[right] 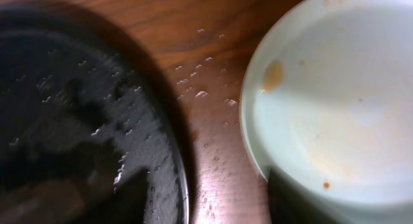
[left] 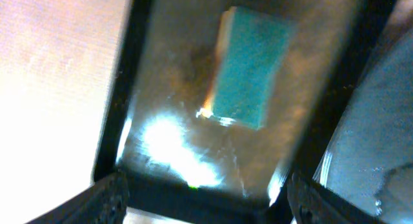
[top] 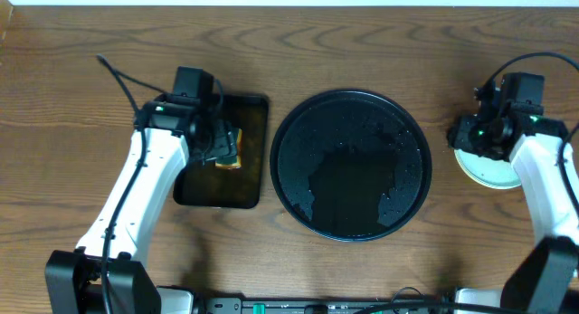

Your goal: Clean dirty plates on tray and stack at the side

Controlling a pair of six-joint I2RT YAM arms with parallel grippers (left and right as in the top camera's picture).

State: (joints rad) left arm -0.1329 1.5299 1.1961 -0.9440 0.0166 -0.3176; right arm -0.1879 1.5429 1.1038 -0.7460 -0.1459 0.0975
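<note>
Under the left gripper (left: 210, 201), a sponge (left: 248, 69) (on rectangular tray (left: 161, 56)).

tabletop (right: 206, 50): dark wood grain, low sheen, water-beaded | round tray (top: 353, 124): black, glossy, wet | rectangular tray (left: 161, 121): black, wet glare | sponge (left: 248, 66): coarse green fibre | plate (right: 335, 108): smooth, pale, brown-smeared

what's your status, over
Left tool open above sponge, nothing held. Right tool over plate beside round tray, grip unclear. Plate brown-smeared, round tray wet, bare. Nothing in the way.
</note>
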